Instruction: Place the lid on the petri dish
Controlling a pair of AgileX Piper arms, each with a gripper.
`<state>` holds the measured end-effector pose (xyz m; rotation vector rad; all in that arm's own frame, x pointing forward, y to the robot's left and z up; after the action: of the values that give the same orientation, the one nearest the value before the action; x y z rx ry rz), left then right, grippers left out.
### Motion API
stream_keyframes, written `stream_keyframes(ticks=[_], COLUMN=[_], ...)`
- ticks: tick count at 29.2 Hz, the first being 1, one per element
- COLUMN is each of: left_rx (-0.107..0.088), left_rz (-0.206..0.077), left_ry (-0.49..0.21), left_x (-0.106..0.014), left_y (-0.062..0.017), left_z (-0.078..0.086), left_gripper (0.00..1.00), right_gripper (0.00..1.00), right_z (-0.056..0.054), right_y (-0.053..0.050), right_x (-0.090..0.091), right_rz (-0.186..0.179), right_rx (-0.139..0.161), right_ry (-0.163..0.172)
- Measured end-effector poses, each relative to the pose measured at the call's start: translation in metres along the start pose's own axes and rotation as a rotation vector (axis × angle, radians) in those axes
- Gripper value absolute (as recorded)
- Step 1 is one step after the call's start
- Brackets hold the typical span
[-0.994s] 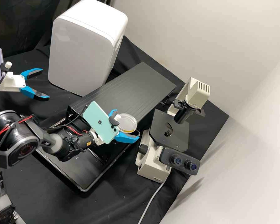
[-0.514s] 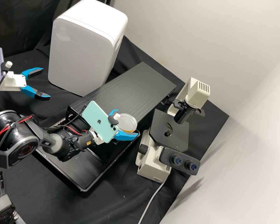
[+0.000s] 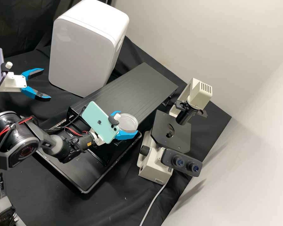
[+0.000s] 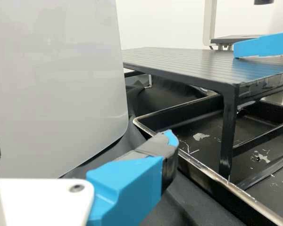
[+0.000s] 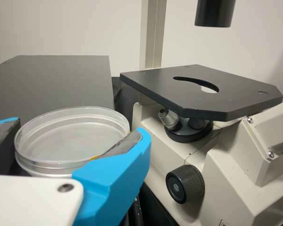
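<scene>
Slightly drawn back since earlier, right gripper (image 3: 125, 123) clamps the clear lid (image 5: 70, 136) between its fingers; left gripper (image 3: 44, 84) is open, empty. Seating step, apparently: next, lower lid level onto petri dish.

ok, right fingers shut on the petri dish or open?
Shut on it: in the right wrist view both fingers press opposite sides of the clear petri dish.

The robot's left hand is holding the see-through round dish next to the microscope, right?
Not the left one. The right gripper holds the clear round dish between its blue fingers, next to the microscope; the right wrist view shows it. The left gripper is open by the white box.
</scene>
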<state>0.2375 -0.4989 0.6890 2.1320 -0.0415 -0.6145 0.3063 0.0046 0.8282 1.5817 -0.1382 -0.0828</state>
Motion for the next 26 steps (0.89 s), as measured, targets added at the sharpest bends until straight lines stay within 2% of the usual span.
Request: stream_keyframes(ticks=[12, 17, 26], left_rx=[0.0, 0.0, 0.0], left_rz=[0.0, 0.0, 0.0], left_ry=[0.0, 0.0, 0.0], left_x=[0.0, 0.0, 0.0], left_y=[0.0, 0.0, 0.0], left_z=[0.0, 0.0, 0.0], left_gripper=[1.0, 1.0, 1.0], right_gripper=[0.0, 0.0, 0.0], right_z=[-0.003, -0.002, 0.001], right_y=[-0.007, -0.011, -0.012], right_x=[-0.016, -0.022, -0.033], right_rz=[-0.016, -0.027, -0.025], right_rx=[0.001, -0.001, -0.002], right_ry=[0.016, 0.018, 0.018])
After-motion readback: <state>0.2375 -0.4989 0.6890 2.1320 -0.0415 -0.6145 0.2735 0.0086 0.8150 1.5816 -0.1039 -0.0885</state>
